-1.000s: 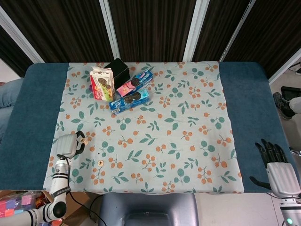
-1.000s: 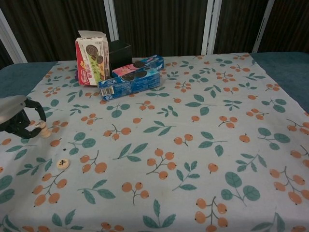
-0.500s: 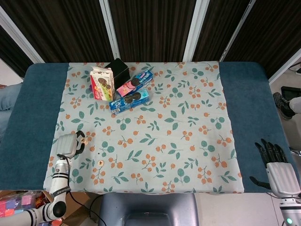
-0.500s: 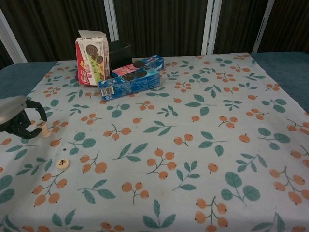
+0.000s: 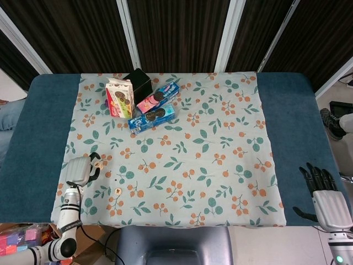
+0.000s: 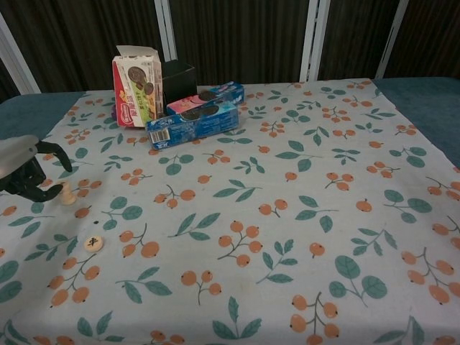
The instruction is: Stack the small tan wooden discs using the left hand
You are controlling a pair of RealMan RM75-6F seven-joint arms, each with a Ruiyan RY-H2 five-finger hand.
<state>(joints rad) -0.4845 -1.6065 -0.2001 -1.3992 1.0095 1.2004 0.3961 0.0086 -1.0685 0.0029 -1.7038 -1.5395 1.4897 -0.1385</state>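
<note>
Your left hand (image 6: 25, 175) sits at the near-left of the floral cloth (image 5: 220, 132), fingers curled but spread apart, with nothing clamped between them. One dark fingertip reaches up and to the right, the lower ones bend toward a small stack of tan discs (image 6: 67, 194) standing just right of the hand. From the chest view you cannot tell whether a fingertip touches that stack or only comes close to it. In the head view the same hand (image 5: 80, 169) shows as a pale back with dark fingers, and the stack (image 5: 97, 164) lies right at its fingertips.

A single tan disc (image 6: 93, 244) with a dark mark on its face lies flat on the cloth, nearer than the stack and a little to its right, apart from your hand.

Your right hand (image 5: 324, 194) hovers off the cloth over the blue table (image 5: 292, 110) at the near-right corner, fingers apart and extended, holding nothing.

At the far-left of the cloth stand an upright snack box (image 6: 136, 86) and a black box (image 6: 179, 77) behind it, with a blue cookie pack (image 6: 192, 123) and a pink-and-blue cookie pack (image 6: 208, 96) lying beside them.
</note>
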